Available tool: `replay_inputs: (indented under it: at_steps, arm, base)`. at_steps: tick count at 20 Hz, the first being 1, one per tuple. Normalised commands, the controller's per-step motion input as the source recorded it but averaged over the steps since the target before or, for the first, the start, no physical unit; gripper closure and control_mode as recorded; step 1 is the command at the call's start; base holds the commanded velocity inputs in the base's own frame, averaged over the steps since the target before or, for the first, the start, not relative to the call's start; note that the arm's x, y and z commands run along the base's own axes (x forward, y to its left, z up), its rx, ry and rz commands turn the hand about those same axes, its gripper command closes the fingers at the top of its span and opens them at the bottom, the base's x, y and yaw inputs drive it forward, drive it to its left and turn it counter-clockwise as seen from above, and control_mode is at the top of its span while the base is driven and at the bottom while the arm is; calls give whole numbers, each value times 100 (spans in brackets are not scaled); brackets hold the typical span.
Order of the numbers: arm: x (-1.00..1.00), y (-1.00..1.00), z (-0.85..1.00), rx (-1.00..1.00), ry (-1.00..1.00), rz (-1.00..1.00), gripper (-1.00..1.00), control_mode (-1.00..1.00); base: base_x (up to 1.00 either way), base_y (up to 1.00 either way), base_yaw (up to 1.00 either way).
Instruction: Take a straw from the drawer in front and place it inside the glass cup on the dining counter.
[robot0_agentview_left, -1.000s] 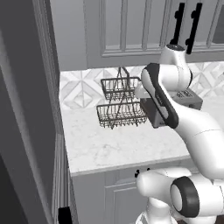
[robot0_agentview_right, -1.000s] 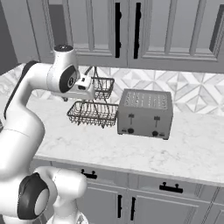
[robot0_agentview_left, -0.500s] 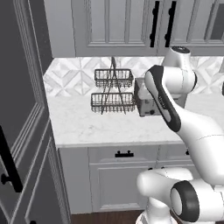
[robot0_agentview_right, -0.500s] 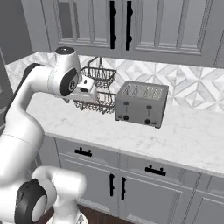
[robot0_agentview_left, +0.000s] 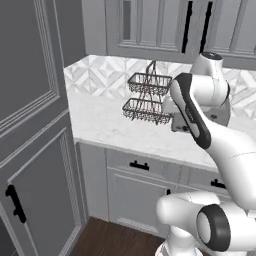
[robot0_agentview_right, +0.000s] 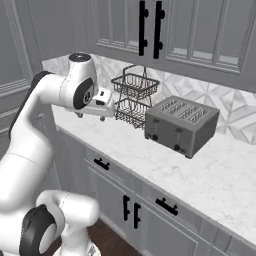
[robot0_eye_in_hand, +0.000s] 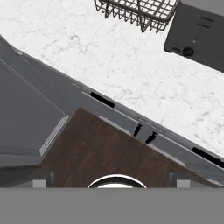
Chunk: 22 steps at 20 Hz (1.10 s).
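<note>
Gripper: my gripper (robot0_agentview_right: 112, 106) hangs above the near edge of the worktop (robot0_agentview_left: 102, 125), pointing down. In the hand view my fingertips (robot0_eye_in_hand: 42, 183) sit far apart at the two sides, spread wide with nothing between them.

Drawer: the drawer (robot0_agentview_left: 137, 167) is just under the worktop's near edge, below and a little nearer than the wire rack. Its panelled grey front is flush with the fronts beside it, so it is closed, and its black bar handle lies level across the middle.

Wire rack: a two-tier dark wire basket rack (robot0_agentview_left: 146, 97) stands on the worktop against the patterned wall, just left of the toaster.

Toaster: a grey four-slot toaster (robot0_agentview_right: 181, 125) stands to the right of the rack, close to it. I cannot tell whether the two touch.

Cabinets: a tall grey cabinet (robot0_agentview_left: 30, 130) rises at the far left, and grey wall cupboards with black handles hang above the worktop.

Floor: dark wood boards (robot0_eye_in_hand: 100, 153) lie in front of the lower cabinets.
</note>
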Motion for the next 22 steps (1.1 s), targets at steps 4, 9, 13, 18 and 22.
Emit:
replay_inputs:
  at_steps: [4,9,13,18,22]
  arm:
    - [0,0,0,0,0,0,-100,100]
    - [0,0,0,0,0,0,-100,100]
    - [0,0,0,0,0,0,-100,100]
    - [0,0,0,0,0,0,-100,100]
    - [-5,-31,-9,1,0,14,-100,-100]
  base:
    - [-8,-84,60]
    - [-4,-76,54]
    - [0,-67,53]
    - [-12,-78,48]
    - [-12,-41,20]
